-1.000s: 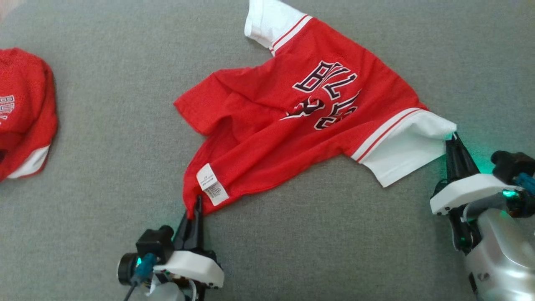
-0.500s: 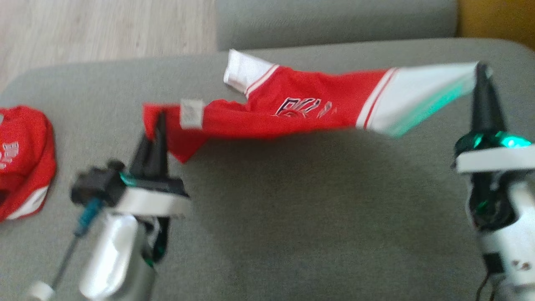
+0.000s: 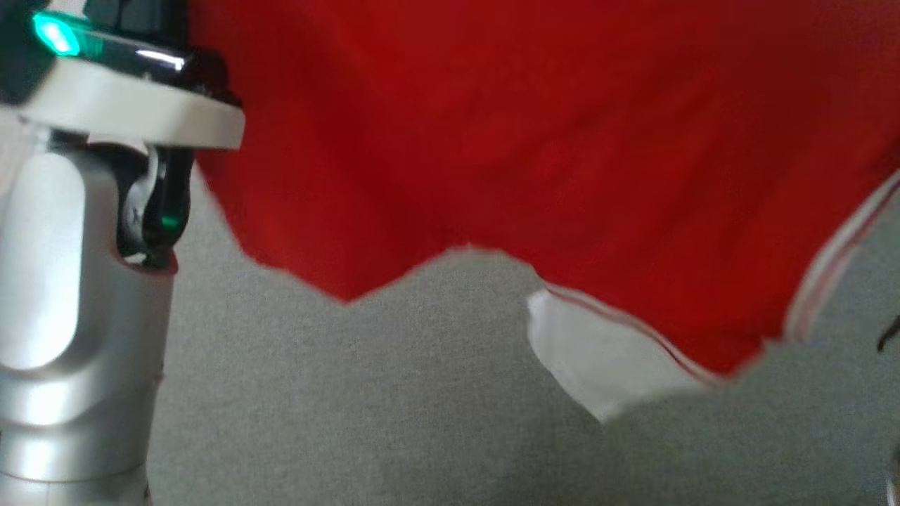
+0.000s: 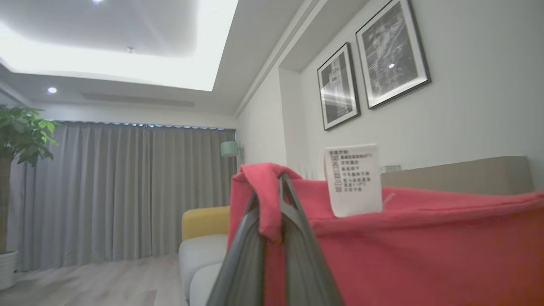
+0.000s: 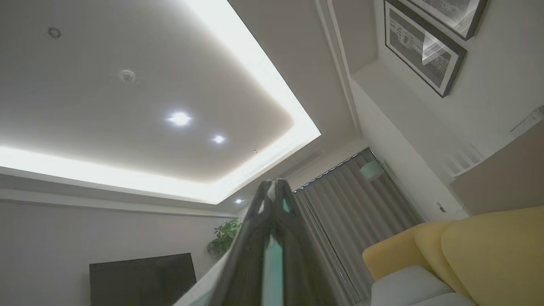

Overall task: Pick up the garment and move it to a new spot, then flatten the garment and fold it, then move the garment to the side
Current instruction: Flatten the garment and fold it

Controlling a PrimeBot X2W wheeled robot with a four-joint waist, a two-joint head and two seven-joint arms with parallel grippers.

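left gripper point(image 4: 280, 177): the two dark fingers point(image 4: 240, 259) pinch a bunched red corner of the shirt point(image 4: 425, 255), and cloth fills the gap between them. from the tips the shirt spreads toward 3 o'clock, held up in the air. a white care label point(image 4: 352, 180) stands on its top edge, just beside the tips at 2 o'clock.

right gripper point(image 5: 274, 182): the tips are pressed together on a thin pale strip of the shirt, tinted green. pale cloth runs off toward 7 o'clock.

head view: the red body of the shirt hangs across the 12 o'clock half, above the grey cushion point(image 3: 351, 422). a white sleeve point(image 3: 598, 365) hangs at 5 o'clock. the silver left forearm point(image 3: 63, 316) stands at 9 o'clock, with a green light point(image 3: 53, 35) at 11 o'clock.
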